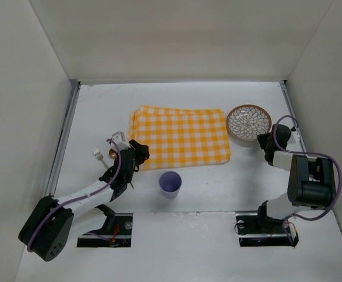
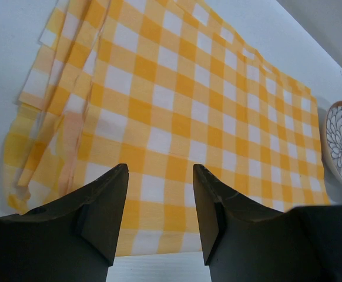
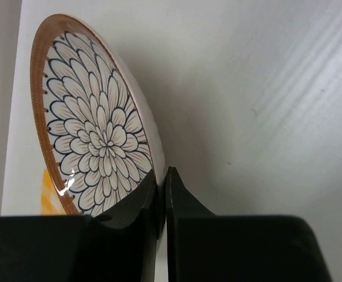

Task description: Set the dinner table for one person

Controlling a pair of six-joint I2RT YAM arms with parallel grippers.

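Two claws busy: right claw (image 3: 162,179) clenched on plate (image 3: 94,129) rim, plate just right of checked mat (image 1: 180,138); left claw (image 2: 159,182) released above mat's near edge. Beneath all: desk (image 1: 218,188). Step: plate placement, likely. Next: lift, carry onto mat centre.

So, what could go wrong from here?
The right gripper pinches only the rim of the floral plate, which might slip or tip when lifted. The checked cloth mat is bunched in folds at its left edge, and the open left gripper at its near edge could drag it askew. The purple cup stands close to that gripper; a sweep might topple it.
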